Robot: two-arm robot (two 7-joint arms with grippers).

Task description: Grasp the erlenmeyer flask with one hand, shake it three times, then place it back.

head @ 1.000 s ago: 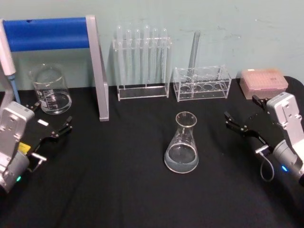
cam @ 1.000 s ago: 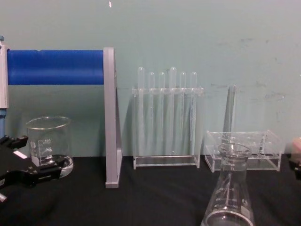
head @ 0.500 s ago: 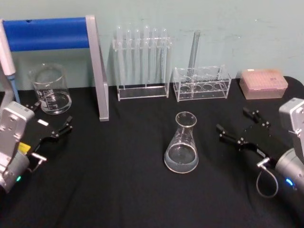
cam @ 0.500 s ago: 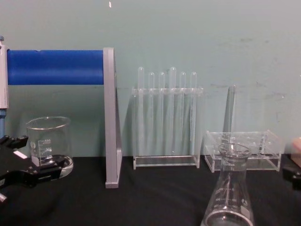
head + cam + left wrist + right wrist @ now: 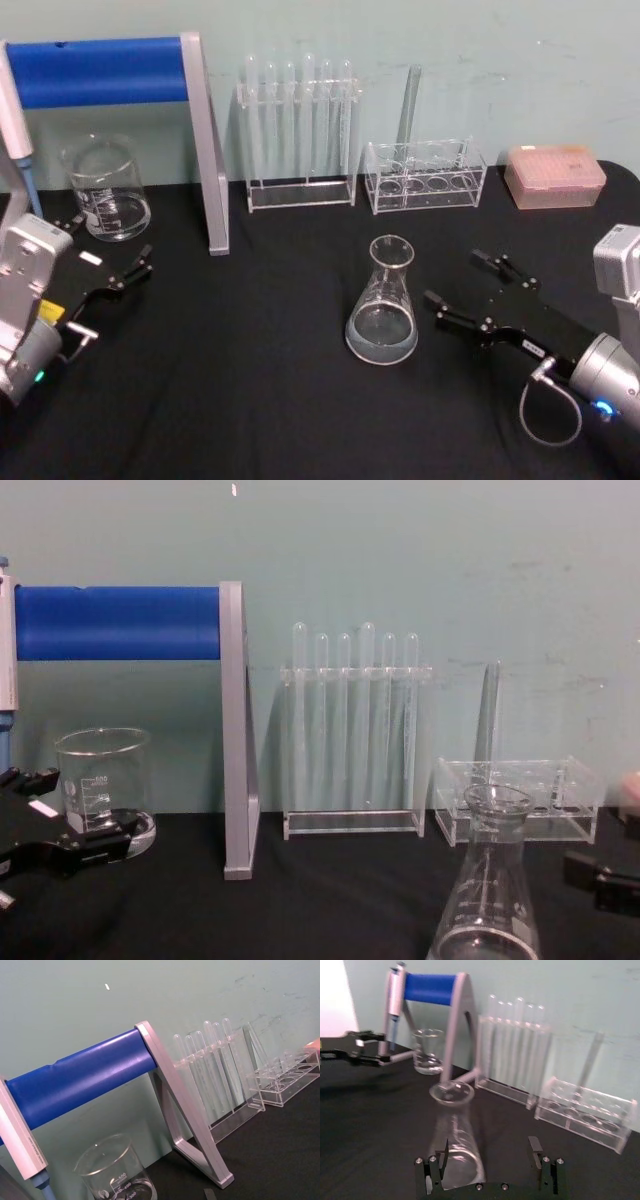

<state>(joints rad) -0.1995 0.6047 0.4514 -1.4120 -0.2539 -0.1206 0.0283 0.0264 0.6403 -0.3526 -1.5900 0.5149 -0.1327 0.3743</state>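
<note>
The erlenmeyer flask [image 5: 383, 300] stands upright on the black table, mid-right, with a little clear liquid in its base. My right gripper [image 5: 462, 282] is open just to the right of it, fingertips pointing at the flask and a short gap away. In the right wrist view the flask [image 5: 455, 1130] stands just ahead of the open gripper [image 5: 489, 1152], nearer one finger than the other, not between them. In the chest view the flask [image 5: 487, 890] is low right, with one right finger [image 5: 600, 875] beside it. My left gripper [image 5: 105, 245] rests open at the far left.
A glass beaker [image 5: 105, 190] stands behind the left gripper, under a pipette stand with a blue bar [image 5: 100, 70]. At the back are a test tube rack [image 5: 300, 130], a low clear rack [image 5: 425, 178] and a pink tip box [image 5: 555, 175].
My right gripper has swung left and down across the table, from the right edge to just beside the flask. The flask and the left arm have not moved.
</note>
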